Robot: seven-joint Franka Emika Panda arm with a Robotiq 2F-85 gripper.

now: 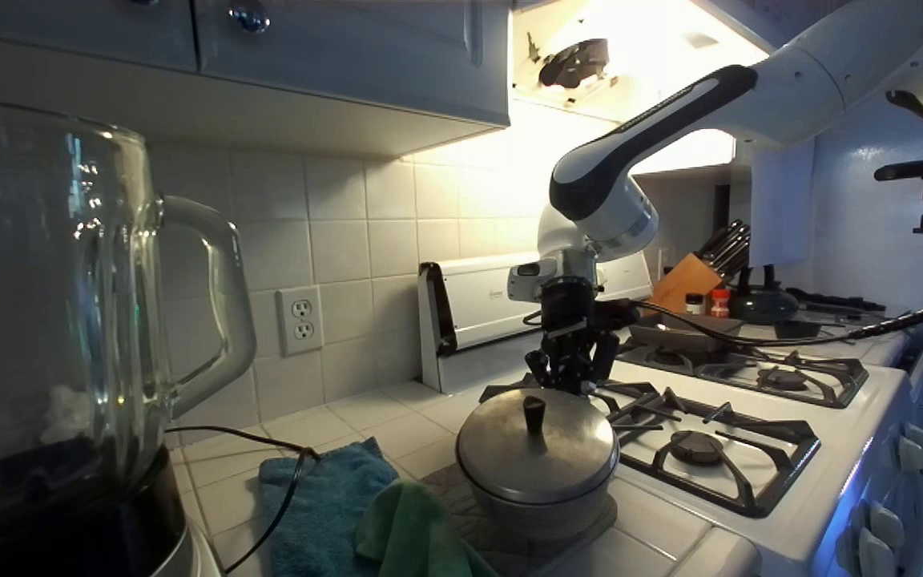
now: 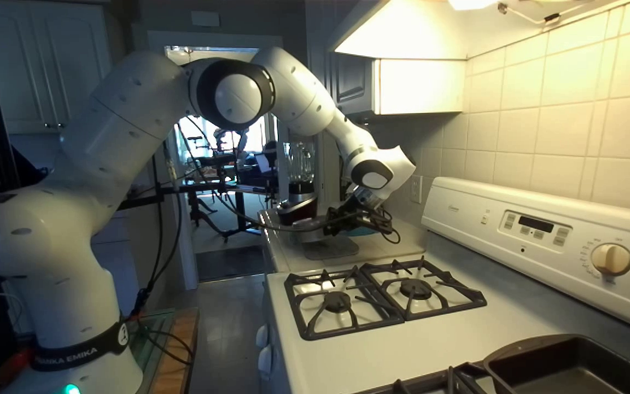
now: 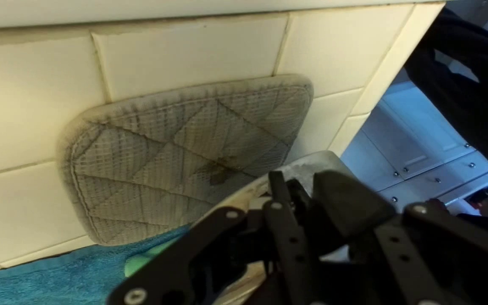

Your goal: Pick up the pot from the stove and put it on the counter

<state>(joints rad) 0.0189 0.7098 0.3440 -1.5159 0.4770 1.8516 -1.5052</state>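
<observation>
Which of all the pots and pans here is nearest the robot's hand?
The silver-grey pot with the domed lid and dark knob, right at the hand. The open baking pan sits farther off, on the stove.

Above the stove the way lies open over two burner grates; the raised back panel walls one side, and the pot obstructs the counter at the quilted mat.

The pot is satiny metal — the mat, quilted matt cloth.
</observation>
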